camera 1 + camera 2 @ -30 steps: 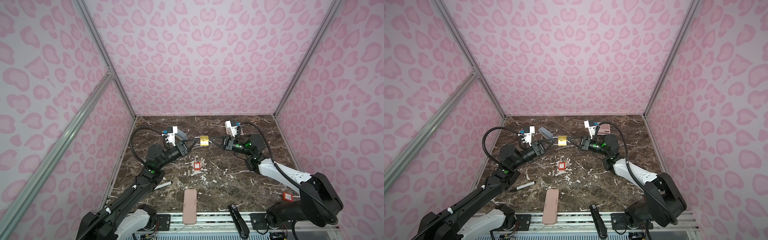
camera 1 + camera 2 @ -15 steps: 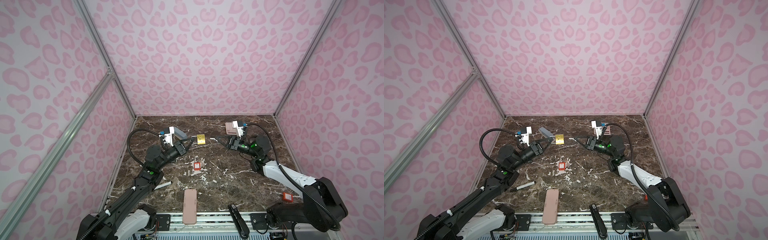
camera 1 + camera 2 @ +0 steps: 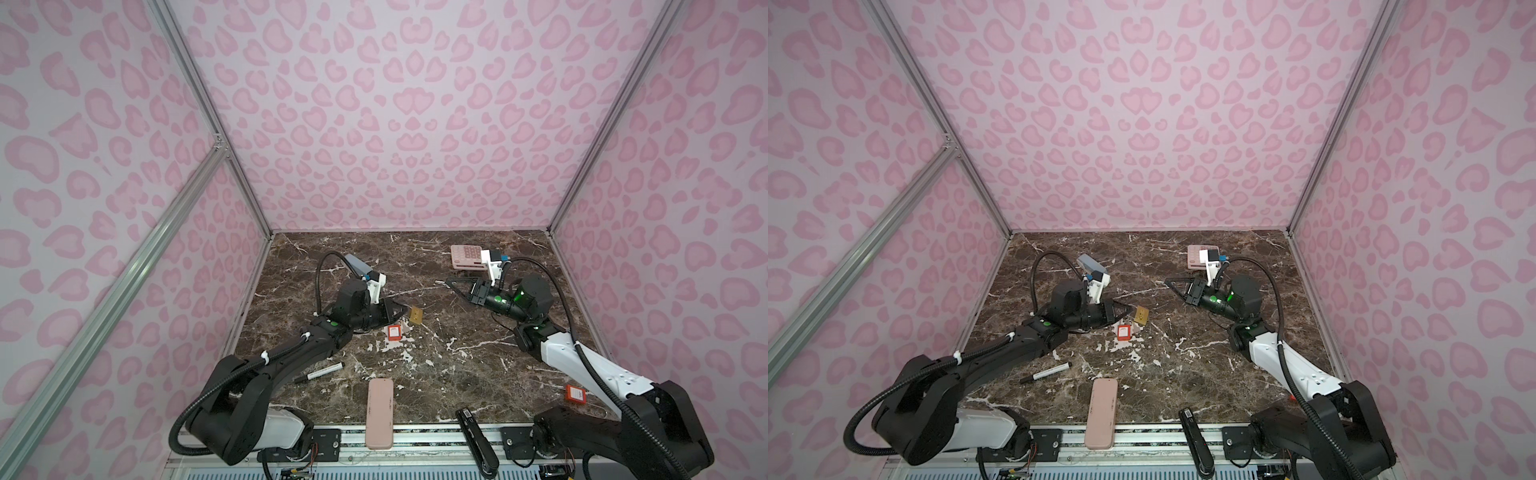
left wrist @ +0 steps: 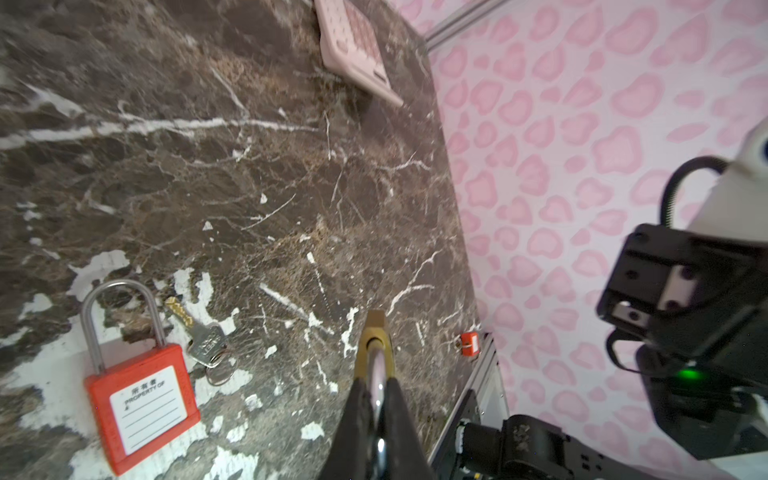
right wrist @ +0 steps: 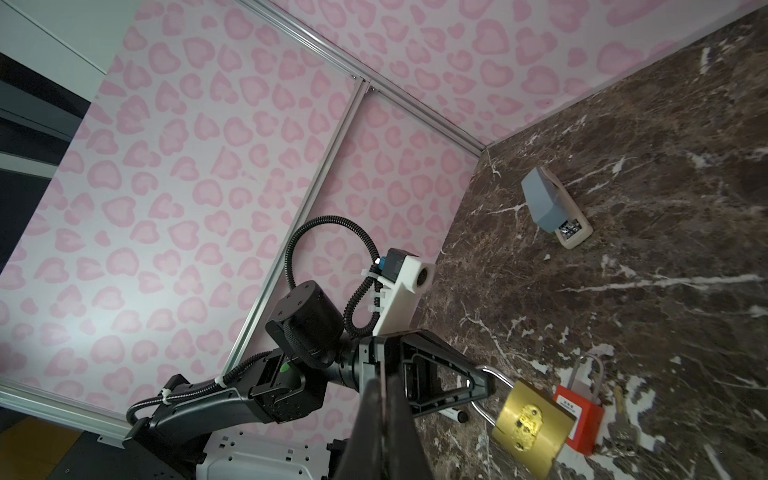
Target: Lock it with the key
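A brass padlock [image 3: 415, 314] [image 3: 1141, 314] hangs well above the marble floor, and my left gripper [image 3: 402, 316] [image 4: 377, 380] is shut on its steel shackle [image 4: 377, 374]. In the right wrist view its broad front face [image 5: 525, 419] points toward me, with the keyhole out of sight. My right gripper [image 3: 446, 283] [image 3: 1169, 281] [image 5: 382, 380] is shut and hovers well to the right of the padlock, apart from it. A thin metal sliver, the key [image 5: 381, 372], shows edge-on between its fingers. Whether the shackle is pushed home cannot be told.
A red padlock [image 3: 394, 332] [image 4: 141, 403] lies flat beside the brass one, with a second key on a ring [image 4: 203, 338]. A pink calculator [image 3: 467, 257] is back right and a grey stapler [image 3: 357, 264] back left. A marker [image 3: 320, 371], a pink case [image 3: 379, 413] and another small red padlock [image 3: 577, 394] lie near the front.
My right gripper drew back to the right, off the brass padlock. My left gripper carried the padlock down and toward the front, beside the red padlock.
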`<state>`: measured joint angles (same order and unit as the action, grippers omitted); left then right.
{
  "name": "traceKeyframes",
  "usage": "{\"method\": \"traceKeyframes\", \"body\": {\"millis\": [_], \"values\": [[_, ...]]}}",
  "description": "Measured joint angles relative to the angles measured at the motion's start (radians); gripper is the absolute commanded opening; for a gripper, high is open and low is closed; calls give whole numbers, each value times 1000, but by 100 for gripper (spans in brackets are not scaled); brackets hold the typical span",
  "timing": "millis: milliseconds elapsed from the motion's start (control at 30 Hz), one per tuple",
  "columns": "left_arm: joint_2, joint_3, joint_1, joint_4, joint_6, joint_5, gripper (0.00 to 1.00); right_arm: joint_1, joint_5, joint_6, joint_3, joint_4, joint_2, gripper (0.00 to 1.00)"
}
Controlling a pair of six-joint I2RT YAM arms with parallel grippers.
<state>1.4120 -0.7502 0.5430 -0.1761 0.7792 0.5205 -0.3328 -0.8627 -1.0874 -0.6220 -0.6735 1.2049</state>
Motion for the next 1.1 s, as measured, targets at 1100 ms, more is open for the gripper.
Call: {"method": "traceKeyframes", "body": {"millis": [1100], "values": [[493, -388, 37, 342, -300, 56, 15, 51, 26, 115, 69, 268, -163, 0]]}}
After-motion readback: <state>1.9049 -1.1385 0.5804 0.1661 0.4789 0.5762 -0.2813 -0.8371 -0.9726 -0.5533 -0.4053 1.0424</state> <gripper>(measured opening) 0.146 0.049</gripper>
